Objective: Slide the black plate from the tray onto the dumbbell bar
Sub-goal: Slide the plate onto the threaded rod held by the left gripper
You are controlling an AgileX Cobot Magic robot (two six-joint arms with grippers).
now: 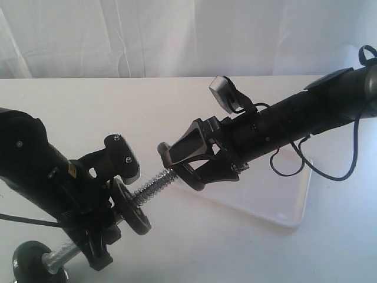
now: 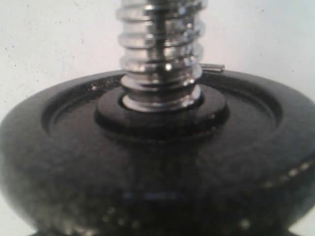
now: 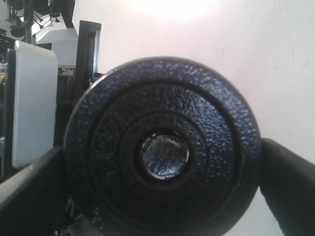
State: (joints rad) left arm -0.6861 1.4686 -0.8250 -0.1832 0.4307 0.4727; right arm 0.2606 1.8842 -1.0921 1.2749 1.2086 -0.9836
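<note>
right fingers (image 3: 288,182) clasp the black plate (image 3: 197,118) by its rim, hole facing the dumbbell bar (image 1: 154,181) tip, away from the tray (image 1: 294,206); left fingers (image 1: 100,249) clench the bar beside a second disc (image 1: 132,207)

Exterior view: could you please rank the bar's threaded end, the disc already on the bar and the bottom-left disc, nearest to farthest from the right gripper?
From the right gripper:
1. The dumbbell bar's threaded end, just left of the fingertips.
2. The disc already on the bar, farther lower left.
3. The bottom-left disc, at the bar's far end.
</note>
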